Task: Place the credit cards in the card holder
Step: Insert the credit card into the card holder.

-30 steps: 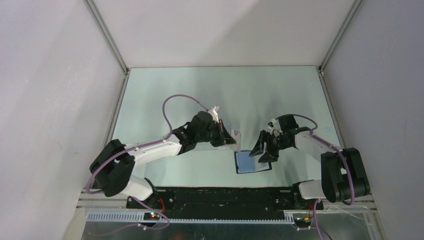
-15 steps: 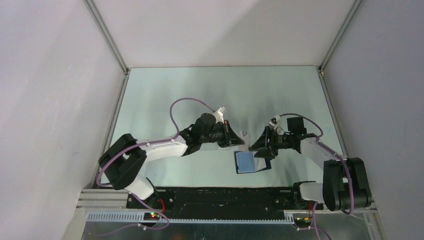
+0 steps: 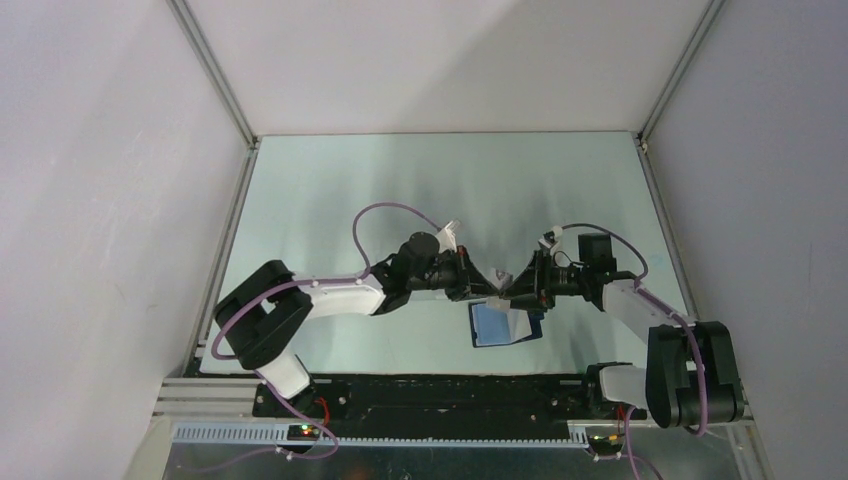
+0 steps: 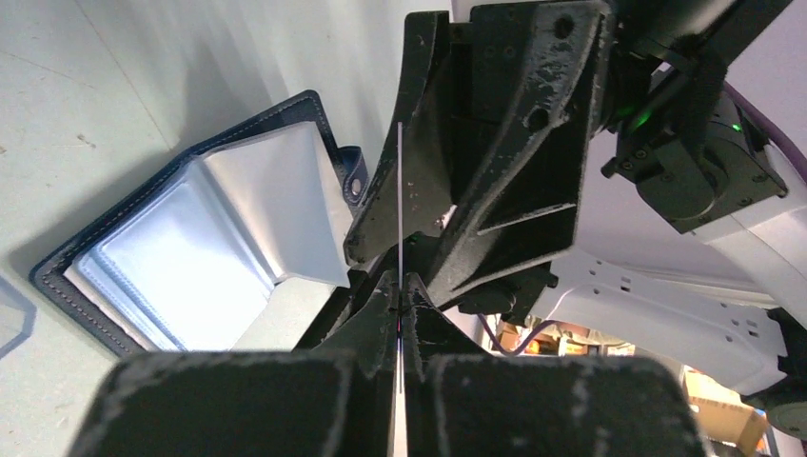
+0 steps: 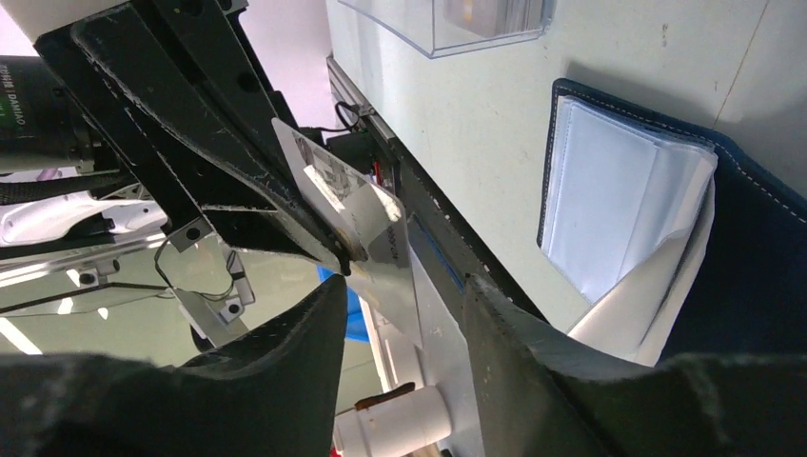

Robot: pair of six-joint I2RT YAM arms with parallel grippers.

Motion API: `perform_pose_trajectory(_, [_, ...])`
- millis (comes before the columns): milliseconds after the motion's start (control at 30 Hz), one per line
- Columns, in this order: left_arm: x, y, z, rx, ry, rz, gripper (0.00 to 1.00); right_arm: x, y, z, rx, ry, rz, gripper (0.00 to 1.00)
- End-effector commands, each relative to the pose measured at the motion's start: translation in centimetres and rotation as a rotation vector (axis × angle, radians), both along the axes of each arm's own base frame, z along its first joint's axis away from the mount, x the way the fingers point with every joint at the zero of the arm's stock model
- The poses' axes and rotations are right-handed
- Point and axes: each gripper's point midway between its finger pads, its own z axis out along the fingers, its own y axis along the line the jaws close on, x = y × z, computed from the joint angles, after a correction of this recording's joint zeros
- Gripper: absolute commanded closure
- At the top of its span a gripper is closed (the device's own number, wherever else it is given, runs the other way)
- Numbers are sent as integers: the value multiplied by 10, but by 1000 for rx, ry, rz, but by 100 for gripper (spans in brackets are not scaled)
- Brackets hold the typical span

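Navy holder (image 3: 488,331) open, left gripper (image 4: 400,303) pinching card (image 5: 352,209)

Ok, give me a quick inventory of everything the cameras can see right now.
credit card: one, pale with printed marks, in the air between the two grippers
card holder: one, navy outside, light blue sleeves inside, lying open on the table
clear plastic box: one, see-through, on the table near the card holder; contents unclear
table: one, pale green
left gripper: one, black, shut on the credit card
right gripper: one, black, open, fingers either side of the credit card's free end
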Motion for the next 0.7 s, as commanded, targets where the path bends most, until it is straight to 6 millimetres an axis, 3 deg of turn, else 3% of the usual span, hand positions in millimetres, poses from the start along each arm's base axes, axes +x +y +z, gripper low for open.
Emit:
perform_pose_trajectory(0, [-6, -6, 16, -92, -8, -25, 100, 3, 1, 9, 45, -28, 11, 50])
perform_pose_trajectory(367, [-10, -5, 24, -168, 4, -20, 100, 2, 3, 48, 122, -200, 18, 68])
perform_pose_trajectory(500, [-9, -6, 26, -179, 2, -20, 100, 1, 3, 54, 133, -218, 21, 78])
perform_pose_trajectory(667, [-9, -5, 25, -182, 5, -20, 99, 1, 3, 56, 141, -219, 25, 100])
